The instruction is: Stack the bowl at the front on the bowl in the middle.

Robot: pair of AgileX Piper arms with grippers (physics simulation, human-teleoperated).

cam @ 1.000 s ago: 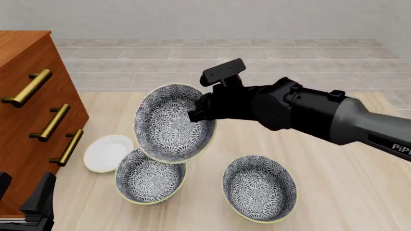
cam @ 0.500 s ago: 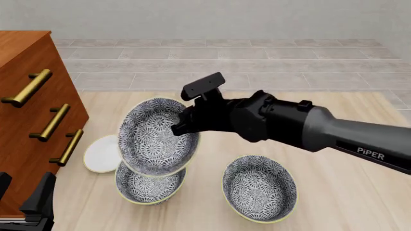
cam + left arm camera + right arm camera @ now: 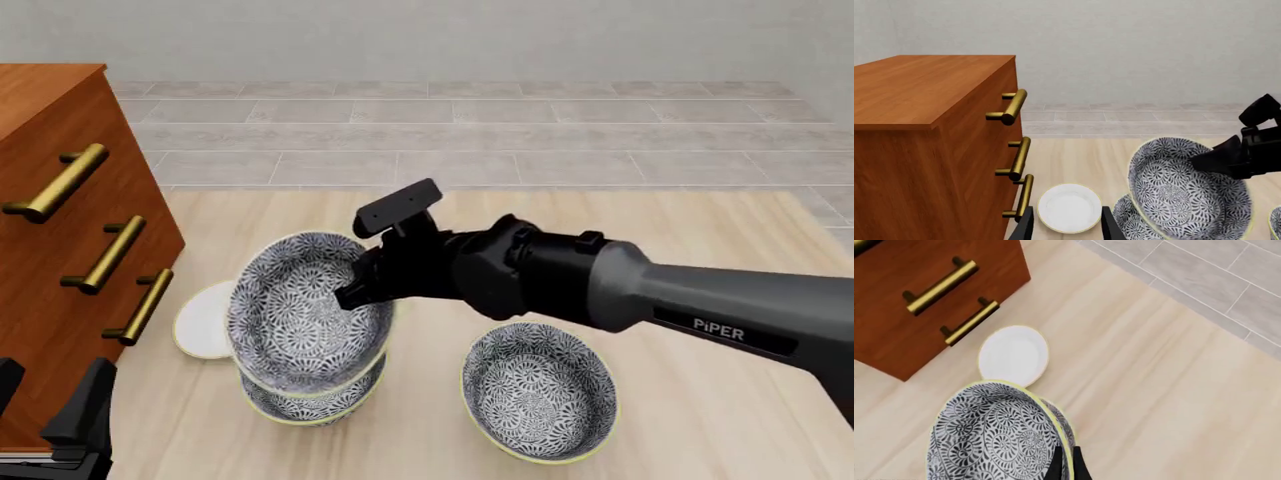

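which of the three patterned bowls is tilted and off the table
The bowl clamped at its rim by the right hand. It hangs tilted over the left bowl; the right bowl sits flat, alone.

Right arm point(image 3: 694, 305) — grey tube lettered "PiPER" in white, bulky black wrist, black tool point(image 3: 358, 288).

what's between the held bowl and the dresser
The small white plate lies between the held bowl and the dresser, clearest in the left wrist view.

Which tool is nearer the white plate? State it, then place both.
Right. The right tool grips the tilted floral bowl just beside the white plate. The left tool sits at the table's near-left corner, open, short of the plate, by the wooden dresser.
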